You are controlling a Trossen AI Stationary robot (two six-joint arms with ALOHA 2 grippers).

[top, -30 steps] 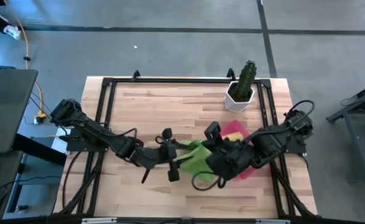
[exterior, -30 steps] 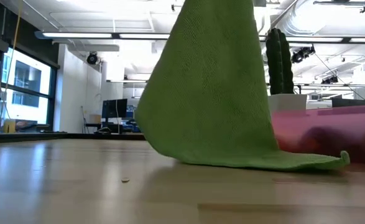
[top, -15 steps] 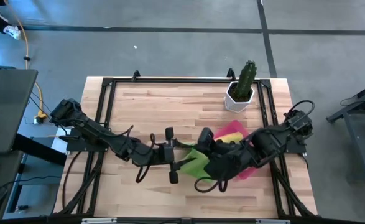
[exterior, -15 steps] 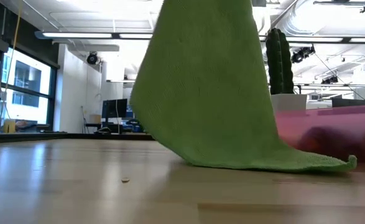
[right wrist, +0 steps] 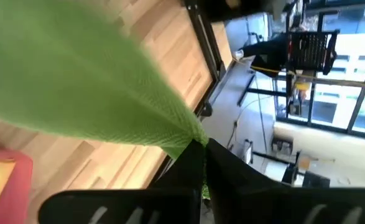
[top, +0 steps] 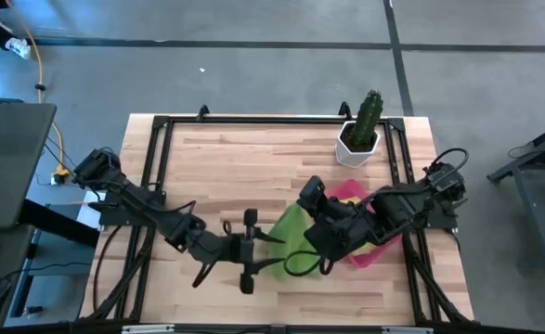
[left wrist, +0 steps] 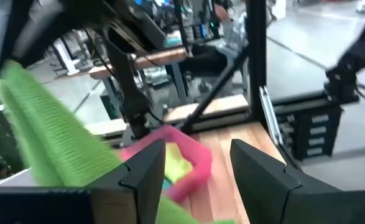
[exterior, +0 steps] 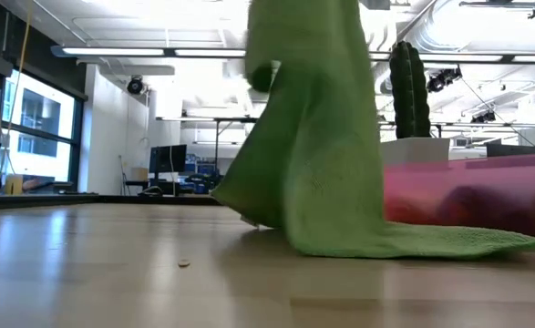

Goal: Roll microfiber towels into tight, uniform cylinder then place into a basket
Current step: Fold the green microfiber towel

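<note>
A lime green towel hangs from my right gripper, which is shut on it above the table's middle. The towel's lower end lies on the wood and trails toward the pink basket. The basket sits under my right arm; a yellow cloth shows inside it. My left gripper stands open to the left of the towel, pointing level toward the basket, with nothing between its fingers. My right gripper pinches a gathered corner of the green towel between its two shut fingers, only at their tips. The fingers slant downward. The cloth fans out from the pinch and hangs in folds, its lower end resting on the table; one layer or several, I cannot tell.
A white pot with a green cactus stands at the far right, behind the basket. A black frame runs along the table's edges. Bare wood lies on the far left and middle.
My left gripper has moved toward the table's near edge, staying open. My right gripper has rolled in place. The hanging towel has turned and gathered into narrower folds, and its lower end now trails farther toward the basket.
</note>
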